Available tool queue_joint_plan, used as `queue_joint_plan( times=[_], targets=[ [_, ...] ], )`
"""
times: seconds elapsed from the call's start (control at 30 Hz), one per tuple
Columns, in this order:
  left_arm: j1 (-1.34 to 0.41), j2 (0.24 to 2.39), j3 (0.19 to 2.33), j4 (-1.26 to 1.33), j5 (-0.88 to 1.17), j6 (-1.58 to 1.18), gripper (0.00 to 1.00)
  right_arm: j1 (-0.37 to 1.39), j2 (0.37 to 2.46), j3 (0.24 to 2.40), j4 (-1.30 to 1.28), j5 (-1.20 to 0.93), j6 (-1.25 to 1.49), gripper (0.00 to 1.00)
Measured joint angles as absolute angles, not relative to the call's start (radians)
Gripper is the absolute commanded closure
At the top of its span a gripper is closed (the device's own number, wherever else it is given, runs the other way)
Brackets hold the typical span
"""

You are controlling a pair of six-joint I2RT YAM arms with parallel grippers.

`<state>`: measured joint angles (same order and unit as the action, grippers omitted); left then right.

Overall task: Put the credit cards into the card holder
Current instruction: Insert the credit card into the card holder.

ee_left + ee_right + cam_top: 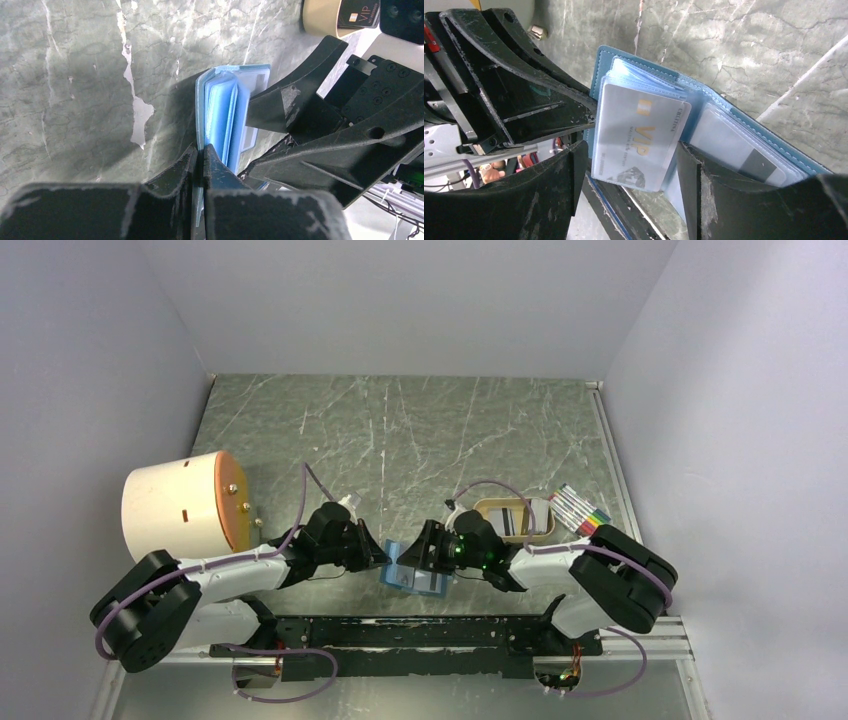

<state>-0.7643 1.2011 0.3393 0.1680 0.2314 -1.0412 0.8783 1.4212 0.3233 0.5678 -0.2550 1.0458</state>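
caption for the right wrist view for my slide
Left gripper pinches the open card holder while the right gripper straddles a VIP card at its front sleeve.

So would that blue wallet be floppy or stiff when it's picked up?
Probably floppy: the wallet stands open like a book, its clear sleeves fanning loosely. Likely light, since the left gripper pinches it by one thin cover edge. The glossy sleeves may be slippery, so the card could slide.

A lab test cell. Plain pale walls point(400, 300) box in a marbled desk point(420, 430), black mounting rail point(420, 633) at front.
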Motion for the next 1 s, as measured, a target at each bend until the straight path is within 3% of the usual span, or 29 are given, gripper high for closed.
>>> queue_joint_plan(
  times=[0.2,0.67,1.0],
  targets=[
    [-0.764,1.203,0.339,0.168,0.231,-1.041,0.91,0.879,1.457,0.327,0.595,-0.266,1.044,0.28],
    [-0.764,1.205,0.339,0.168,0.231,-1.041,0.91,0.879,1.467,0.327,0.604,-0.268,1.039,0.4],
    [-0.764,1.205,0.339,0.168,0.231,-1.044,0.91,0.879,1.453,0.312,0.611,-0.261,1.036,0.43]
  ],
)
